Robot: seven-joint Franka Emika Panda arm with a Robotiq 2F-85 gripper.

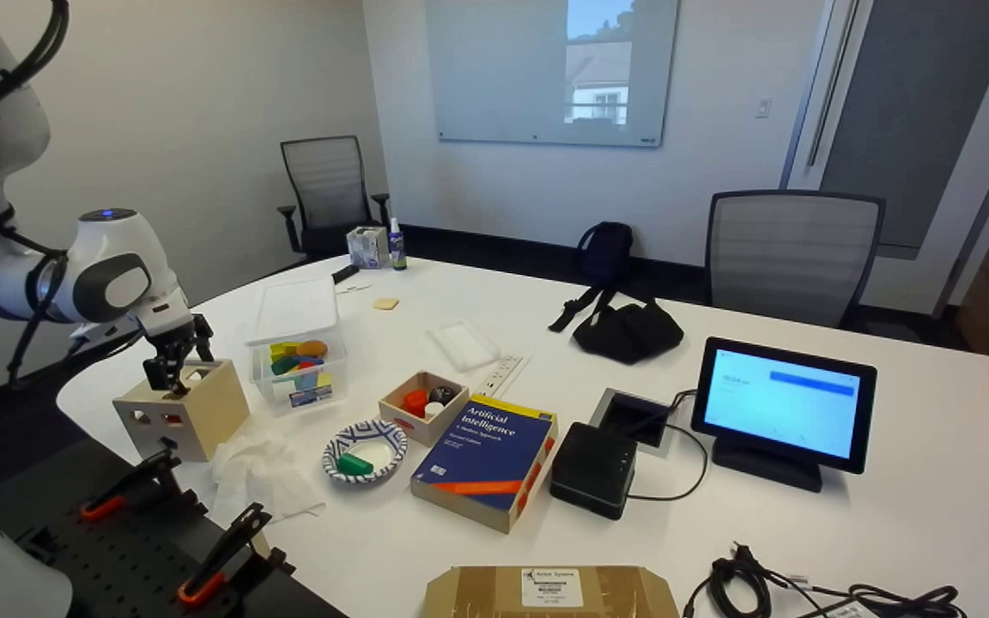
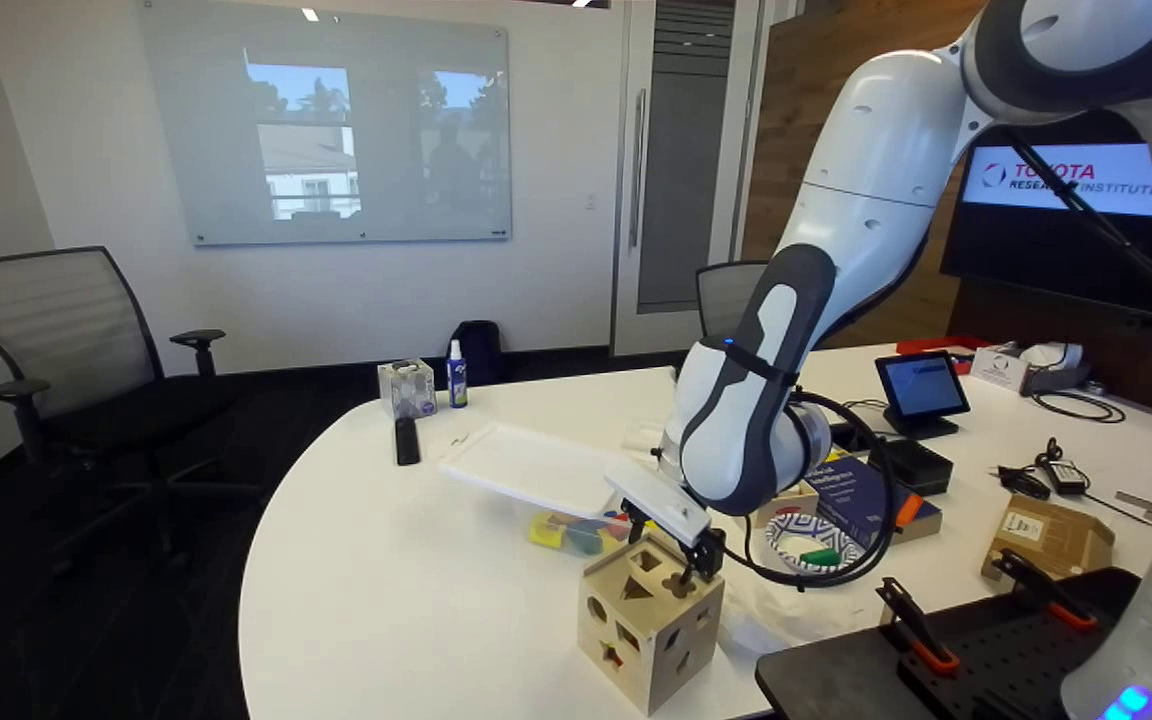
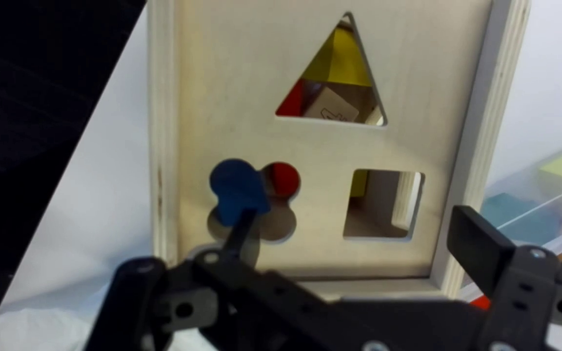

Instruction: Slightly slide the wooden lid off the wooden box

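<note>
The wooden box [image 1: 221, 416] stands at the table edge by the robot and shows in both exterior views [image 2: 636, 670]. Its raised side rim [image 3: 164, 146] shows in the wrist view. The wooden lid [image 3: 320, 146] is its top panel, with triangle, clover and square holes; it also shows in both exterior views [image 1: 207, 386] [image 2: 651, 608]. The lid lies between the rims, with a thin dark line at its near edge. My gripper [image 3: 358, 229] is open over the lid, seen also in both exterior views [image 1: 189, 365] [image 2: 666, 555]. One finger overlaps the clover hole; its depth is unclear. The other is by the right rim.
A clear plastic tub [image 1: 301, 390] of colourful blocks stands beside the box. Crumpled white tissue [image 1: 258, 476] lies against its other side. Clamps [image 1: 134, 481] stick up from the black mount. A patterned bowl [image 1: 366, 438], small wooden tray [image 1: 404, 421] and book [image 1: 486, 455] lie farther off.
</note>
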